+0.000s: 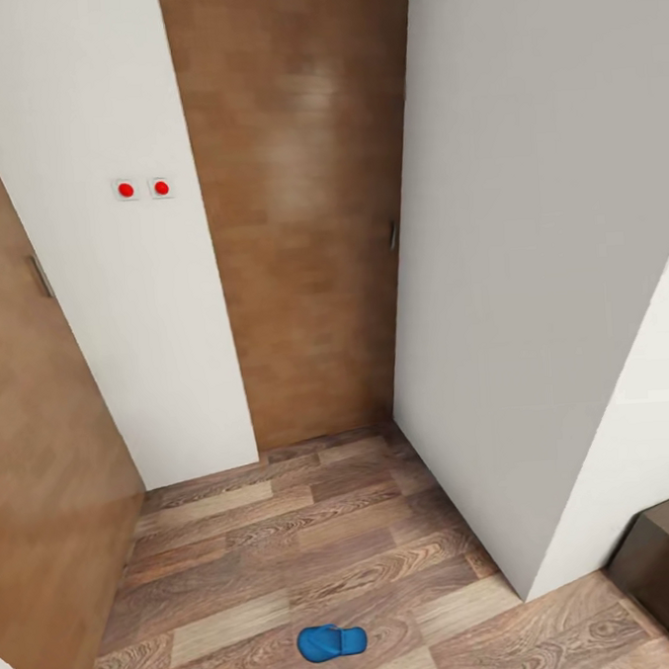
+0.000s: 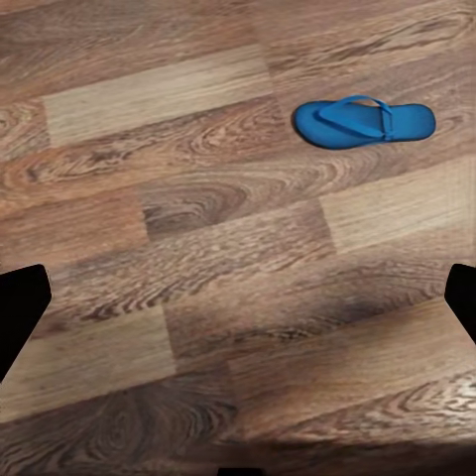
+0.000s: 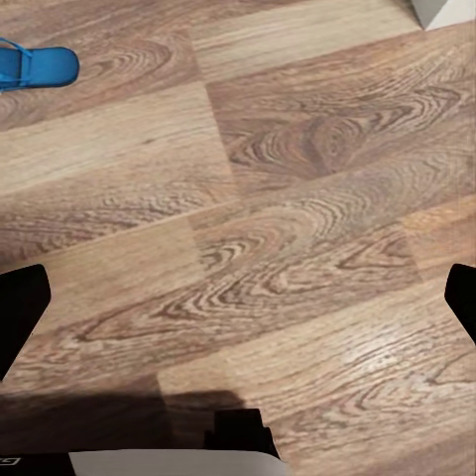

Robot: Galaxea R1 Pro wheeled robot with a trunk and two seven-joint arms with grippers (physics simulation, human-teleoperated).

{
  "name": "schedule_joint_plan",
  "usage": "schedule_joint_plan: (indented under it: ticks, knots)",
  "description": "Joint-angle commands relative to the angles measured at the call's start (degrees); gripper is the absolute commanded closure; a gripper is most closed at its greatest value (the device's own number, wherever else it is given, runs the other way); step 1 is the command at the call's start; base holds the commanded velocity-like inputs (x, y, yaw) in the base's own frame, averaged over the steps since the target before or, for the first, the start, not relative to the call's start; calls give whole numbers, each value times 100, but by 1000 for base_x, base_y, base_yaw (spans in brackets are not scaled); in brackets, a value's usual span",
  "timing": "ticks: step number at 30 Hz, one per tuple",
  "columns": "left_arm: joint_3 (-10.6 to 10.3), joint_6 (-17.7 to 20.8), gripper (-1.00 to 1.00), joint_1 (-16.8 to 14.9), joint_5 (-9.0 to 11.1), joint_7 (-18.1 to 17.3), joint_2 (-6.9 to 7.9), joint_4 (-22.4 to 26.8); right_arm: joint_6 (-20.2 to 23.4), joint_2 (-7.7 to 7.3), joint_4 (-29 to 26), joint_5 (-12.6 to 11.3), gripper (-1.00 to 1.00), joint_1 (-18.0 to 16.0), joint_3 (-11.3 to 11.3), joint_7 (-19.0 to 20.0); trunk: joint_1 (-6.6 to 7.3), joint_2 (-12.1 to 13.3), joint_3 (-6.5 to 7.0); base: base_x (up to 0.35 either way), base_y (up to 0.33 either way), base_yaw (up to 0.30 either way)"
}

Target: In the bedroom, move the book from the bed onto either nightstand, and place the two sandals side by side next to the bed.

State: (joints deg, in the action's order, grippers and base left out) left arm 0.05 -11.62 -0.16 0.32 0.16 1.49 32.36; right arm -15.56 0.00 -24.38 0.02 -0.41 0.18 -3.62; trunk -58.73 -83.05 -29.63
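One bright blue sandal lies flat on the wood-plank floor, low in the head view. The left wrist view shows that sandal whole, well ahead of my left gripper, which is open with bare floor between its dark fingertips. In the right wrist view just the sandal's end shows at the picture's edge, far from my right gripper, which is also open over bare floor. The book, the bed and the nightstand are out of view.
A tan wooden door stands straight ahead between white walls. A second door is at the left. Two red buttons sit on the left wall. A white wall corner juts out at right, with dark wooden furniture behind it.
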Motion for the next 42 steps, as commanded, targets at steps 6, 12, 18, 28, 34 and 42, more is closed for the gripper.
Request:
schedule_joint_plan:
  ticks: [6,12,18,28,34,42]
  knots:
    - [3,-15,-100,-4,3,2,0,0,-17,0,3,-1,-100,-3,6,-15,0,-3,-5,0,184,-3]
    - [2,-15,-100,-2,3,2,0,-1,-17,0,3,1,-100,-3,3,-15,0,-3,-5,0,42,0]
    - [-1,-15,-100,-2,3,2,0,-1,-17,0,3,1,-100,-3,4,-15,0,-3,-5,132,78,0]
    - [-4,-15,-100,-2,3,2,0,-1,-17,0,3,-2,-100,-3,6,-15,0,-3,-5,242,123,0]
    - [-3,-15,-100,-2,3,2,0,-1,-17,0,3,-2,-100,-3,5,-15,0,-3,-5,37,15,0]
    - [-4,-15,-100,-2,3,2,0,-1,-17,0,3,-2,-100,-3,2,-15,0,-3,-5,99,87,0]
